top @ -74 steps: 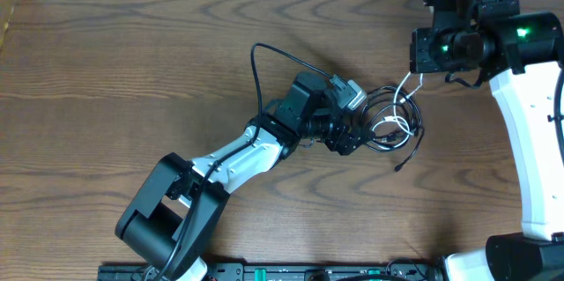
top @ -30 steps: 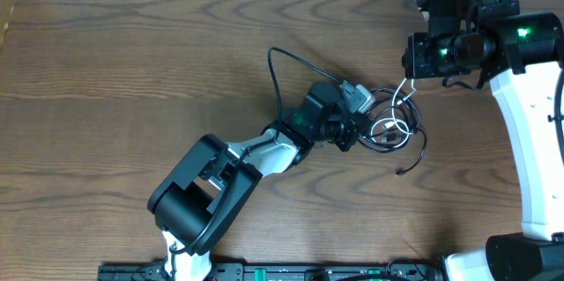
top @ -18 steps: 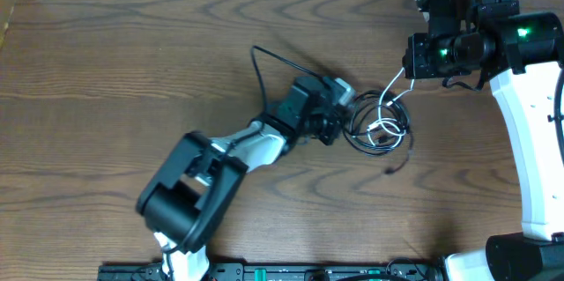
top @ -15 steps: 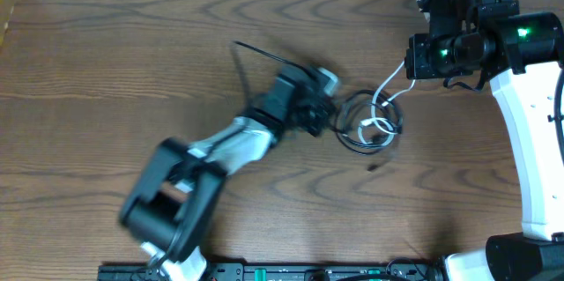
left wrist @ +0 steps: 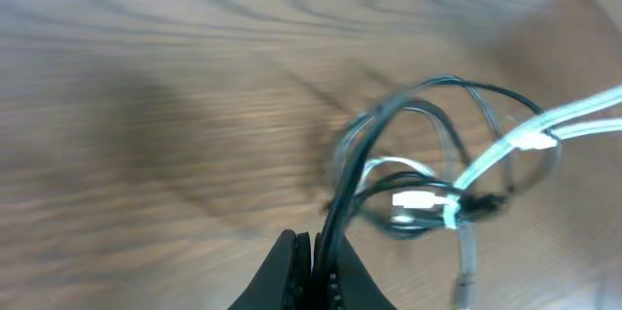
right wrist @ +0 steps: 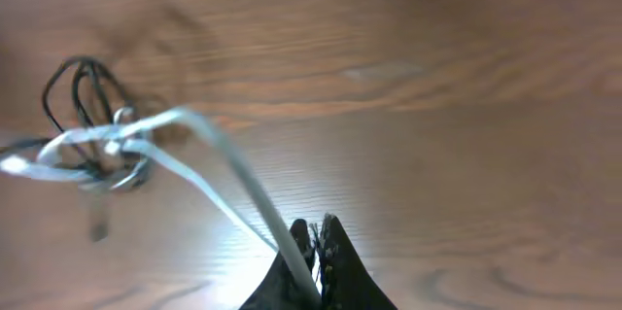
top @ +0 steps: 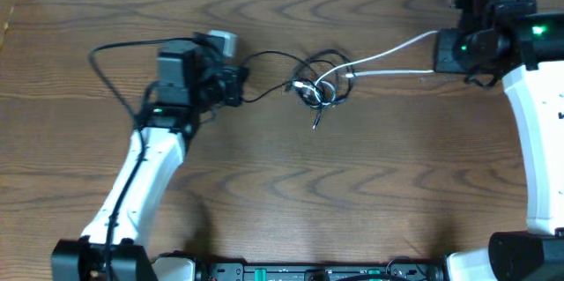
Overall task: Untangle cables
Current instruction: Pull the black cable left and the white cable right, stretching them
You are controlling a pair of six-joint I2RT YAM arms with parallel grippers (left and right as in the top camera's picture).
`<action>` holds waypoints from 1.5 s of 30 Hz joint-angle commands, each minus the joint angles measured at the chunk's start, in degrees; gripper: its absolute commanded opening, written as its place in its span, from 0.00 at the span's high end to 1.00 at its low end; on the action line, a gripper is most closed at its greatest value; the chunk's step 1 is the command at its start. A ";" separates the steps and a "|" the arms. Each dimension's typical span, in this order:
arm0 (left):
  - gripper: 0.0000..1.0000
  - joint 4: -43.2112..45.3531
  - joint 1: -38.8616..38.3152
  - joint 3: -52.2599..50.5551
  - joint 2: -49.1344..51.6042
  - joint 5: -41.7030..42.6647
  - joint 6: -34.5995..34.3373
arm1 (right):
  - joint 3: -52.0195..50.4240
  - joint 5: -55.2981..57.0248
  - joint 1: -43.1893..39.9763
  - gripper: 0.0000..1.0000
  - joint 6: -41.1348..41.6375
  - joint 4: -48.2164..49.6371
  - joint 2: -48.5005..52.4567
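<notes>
The cables' tangle (top: 322,83) of thin black and white cords lies at mid table, still coiled in loose loops. My left gripper (top: 238,87) is to its left, shut on a black cable (left wrist: 350,184) that runs slack to the coil (left wrist: 437,189). My right gripper (top: 439,52) is at the far right, shut on a white cable (top: 397,49), which stretches leftward in two strands to the coil (right wrist: 97,145). In the right wrist view the white cable (right wrist: 233,169) passes between the closed fingers. A loose plug end (top: 315,122) hangs below the coil.
The wood table (top: 282,202) carries nothing besides the cords. The left arm's own thick black cable (top: 115,52) loops out at the upper left. The right arm's white body (top: 538,140) runs down the right edge.
My left gripper swung far to the left and up, dragging the black cable. The right gripper moved right, pulling the white cable. The loose coil moved left.
</notes>
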 commanded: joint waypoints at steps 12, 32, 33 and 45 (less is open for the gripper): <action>0.92 -1.88 12.85 0.09 -2.32 1.25 0.39 | -6.88 -0.11 -17.70 0.99 2.25 2.99 -0.59; 0.92 -2.49 30.01 0.09 -2.32 6.16 0.09 | -8.26 4.94 -25.77 0.99 4.92 2.45 -0.59; 0.92 -2.58 31.32 0.09 -2.32 6.14 0.09 | -8.26 4.92 -26.60 0.99 4.92 2.45 -0.59; 0.92 -2.47 41.07 0.09 -2.32 15.19 -0.96 | -8.26 -4.59 -29.92 0.99 2.62 2.93 -0.59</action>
